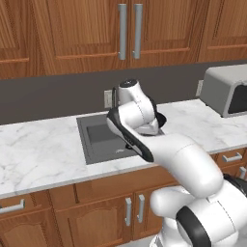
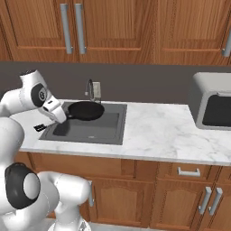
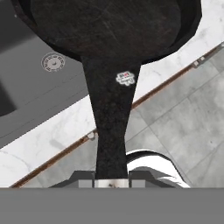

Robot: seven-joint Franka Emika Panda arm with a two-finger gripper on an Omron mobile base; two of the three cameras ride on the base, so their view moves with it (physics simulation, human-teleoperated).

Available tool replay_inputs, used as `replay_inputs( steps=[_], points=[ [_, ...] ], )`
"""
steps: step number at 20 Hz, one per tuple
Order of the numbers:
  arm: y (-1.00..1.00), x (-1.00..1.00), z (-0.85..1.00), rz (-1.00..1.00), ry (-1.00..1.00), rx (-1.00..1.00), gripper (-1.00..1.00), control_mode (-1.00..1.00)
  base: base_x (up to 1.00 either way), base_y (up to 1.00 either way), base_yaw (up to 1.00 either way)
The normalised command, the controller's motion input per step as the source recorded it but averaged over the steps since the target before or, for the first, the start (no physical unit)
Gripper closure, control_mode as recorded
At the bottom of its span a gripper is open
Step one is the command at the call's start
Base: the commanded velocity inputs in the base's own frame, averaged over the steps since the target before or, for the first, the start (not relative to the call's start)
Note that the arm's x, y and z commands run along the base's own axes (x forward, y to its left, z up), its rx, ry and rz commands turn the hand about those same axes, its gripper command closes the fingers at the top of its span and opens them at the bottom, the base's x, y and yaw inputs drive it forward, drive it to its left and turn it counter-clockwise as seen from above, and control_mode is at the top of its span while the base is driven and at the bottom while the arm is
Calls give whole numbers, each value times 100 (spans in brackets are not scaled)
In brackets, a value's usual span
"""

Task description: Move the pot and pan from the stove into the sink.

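Cataloguing item one: the pan (image 2: 85,109), flat, round, black, shallow, held over the sink (image 2: 106,131) by its handle (image 3: 111,131).

Holder: we read the gripper (image 3: 111,180) as pinched partway along the handle, the two fingers pressed against its sides in the hand view.

Handling, as we judge it: rigid metal, moderately heavy, with the weight far out from the grip, so it would tend to droop or twist in the jaws. The handle looks smooth and tapering, hence somewhat slippery; a hold nearer the bowl would steady it. Not fragile.

Views compared: the right base view gives the pan's place above the basin, near the faucet (image 2: 90,89); the hand view gives the grip itself and the drain (image 3: 53,62) below. In the left base view the arm covers much of the sink (image 1: 99,137), leaving a dark sliver of pan (image 1: 160,118).
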Motion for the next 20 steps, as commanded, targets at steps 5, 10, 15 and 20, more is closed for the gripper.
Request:
replay_inputs(
  steps=[5,10,15,20],
  points=[
    [0,28,-23,0,0,1,100,-100,0,0,0],
    [0,40,-26,0,-1,0,100,-100,0,0,0],
    [0,45,-27,-1,0,0,100,-100,0,0,0],
    [1,53,-27,-3,0,0,100,-100,0,0,0]
  ],
)
